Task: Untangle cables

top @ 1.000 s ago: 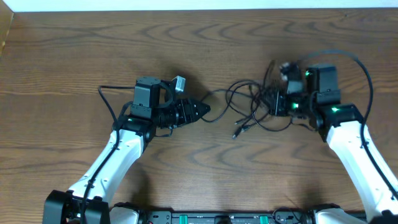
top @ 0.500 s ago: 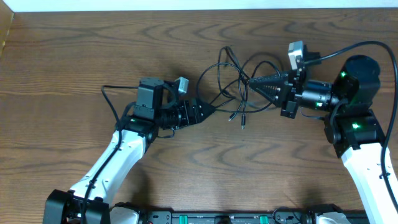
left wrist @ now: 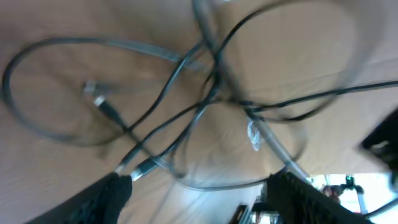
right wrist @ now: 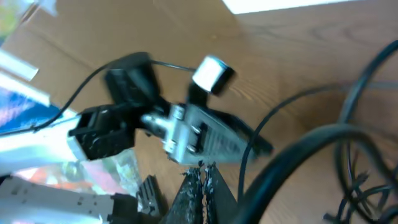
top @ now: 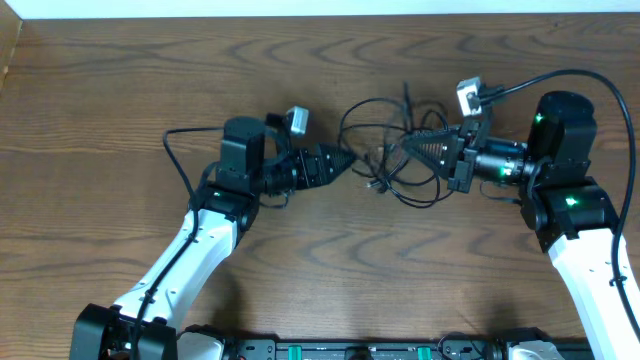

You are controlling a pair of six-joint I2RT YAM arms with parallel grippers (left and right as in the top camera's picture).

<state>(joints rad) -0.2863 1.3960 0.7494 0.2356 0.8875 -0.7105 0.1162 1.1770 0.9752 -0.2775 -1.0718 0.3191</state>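
Soft, even overhead light keeps the wooden table (top: 100, 90) sharp, with only faint shadows. The left wrist view is motion-smeared, the cables (left wrist: 211, 93) streaked, with glare at near right. The right wrist view blurs too: the near thick black cord (right wrist: 323, 135) is defocused, with white glare at far right.

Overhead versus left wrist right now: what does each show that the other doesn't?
Only overhead: both arms, with the right end effector shut at the tangle's right side and the left end effector at its left. Only left wrist: the crossings up close, a small connector seen large, and the left fingers spread wide. Both: the black cables looped over the wooden table.
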